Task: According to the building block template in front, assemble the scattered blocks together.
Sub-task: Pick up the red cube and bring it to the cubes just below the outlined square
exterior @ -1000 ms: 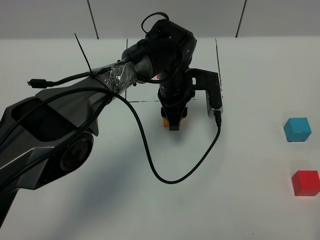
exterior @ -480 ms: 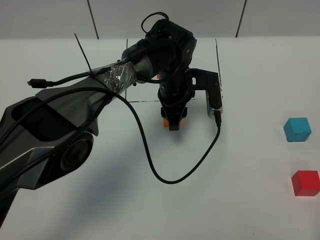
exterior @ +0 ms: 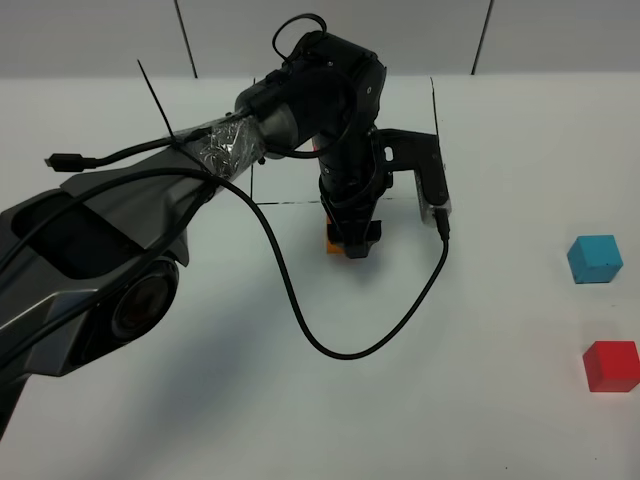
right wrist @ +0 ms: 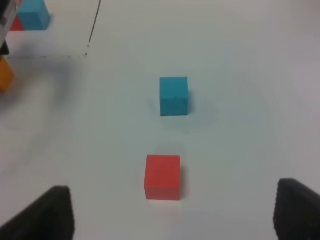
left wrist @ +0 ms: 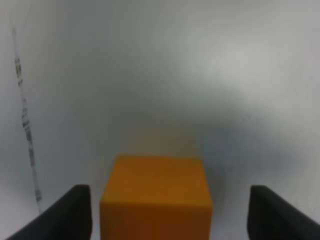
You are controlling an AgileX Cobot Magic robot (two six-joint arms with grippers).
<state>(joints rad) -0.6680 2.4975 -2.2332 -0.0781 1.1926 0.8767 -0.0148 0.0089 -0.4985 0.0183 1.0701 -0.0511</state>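
Observation:
The orange block (left wrist: 156, 197) rests on the white table between the fingers of my left gripper (left wrist: 170, 212), which is open with a gap on each side of the block. Seen from above, the left gripper (exterior: 355, 238) hangs over the orange block (exterior: 331, 241), just in front of the black drawn frame line (exterior: 290, 202). The teal-blue block (exterior: 594, 259) and the red block (exterior: 611, 365) lie apart at the far right. My right gripper (right wrist: 172, 217) is open and empty, well above the table. The template (right wrist: 31, 14) shows only partly; my left arm hides it from above.
A black cable (exterior: 330, 350) hangs in a loop from the left arm above the table. Another frame line (exterior: 436, 140) runs along the right side of the template area. The left arm's body (exterior: 110, 250) covers the left of the table.
My left gripper went from shut and empty by the orange block to open, with the block on the table. The left wrist has shifted slightly away from the front edge. The right side is unchanged.

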